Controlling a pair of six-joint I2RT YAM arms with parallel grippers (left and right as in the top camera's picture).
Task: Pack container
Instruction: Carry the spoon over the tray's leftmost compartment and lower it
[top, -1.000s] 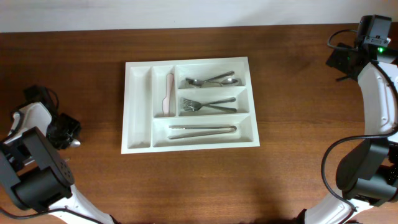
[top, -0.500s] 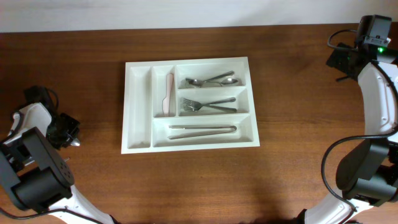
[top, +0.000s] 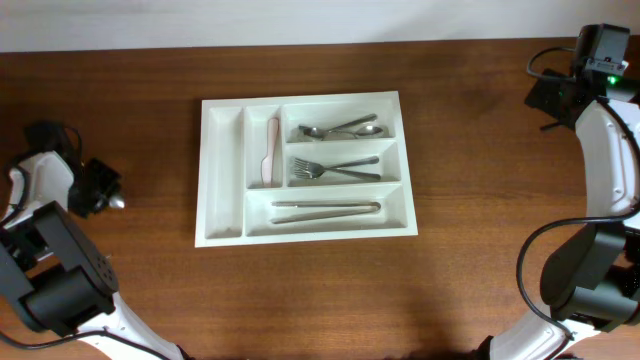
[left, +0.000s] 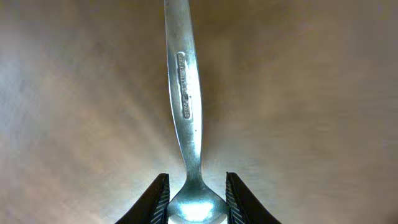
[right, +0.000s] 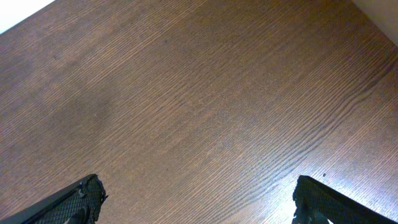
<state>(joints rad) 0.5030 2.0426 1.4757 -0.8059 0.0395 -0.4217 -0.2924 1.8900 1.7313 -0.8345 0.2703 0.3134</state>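
Our left end effector (left: 196, 190), at the overhead frame's left edge, pinches a spoon (left: 185, 93) by its bowl; our right end effector (right: 199, 202) is spread wide. The white container (top: 222, 170) sits mid-frame on the table (top: 480, 180).

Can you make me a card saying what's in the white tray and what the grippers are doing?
container: white tray, five compartments
top slot: spoons
middle slot: forks
bottom slot: long metal cutlery
narrow slot: pale knife
far-left slot: empty
left gripper: shut on a spoon, at its bowl end
right gripper: open, holding nothing, above the table
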